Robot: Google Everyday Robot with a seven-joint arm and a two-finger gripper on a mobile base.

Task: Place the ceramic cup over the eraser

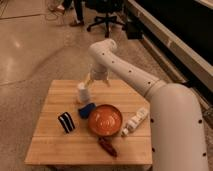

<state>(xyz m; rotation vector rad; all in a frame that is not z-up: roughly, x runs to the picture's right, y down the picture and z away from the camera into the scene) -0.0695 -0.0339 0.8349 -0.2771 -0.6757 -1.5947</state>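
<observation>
Behind the orange bowl (106,120), the end effector (96,80) hangs spread wide, gripping nothing, beside the ceramic cup (83,93).

Our white arm (131,74) stretches from our body (177,130) on the near right, up and away toward the far left. It bends at 1 rounded joint (103,50) and then drops straight down. Our gripper (97,81) hangs at its end, left of our body, pointing downward, its 2 fingers (89,80) spread wide apart.
</observation>
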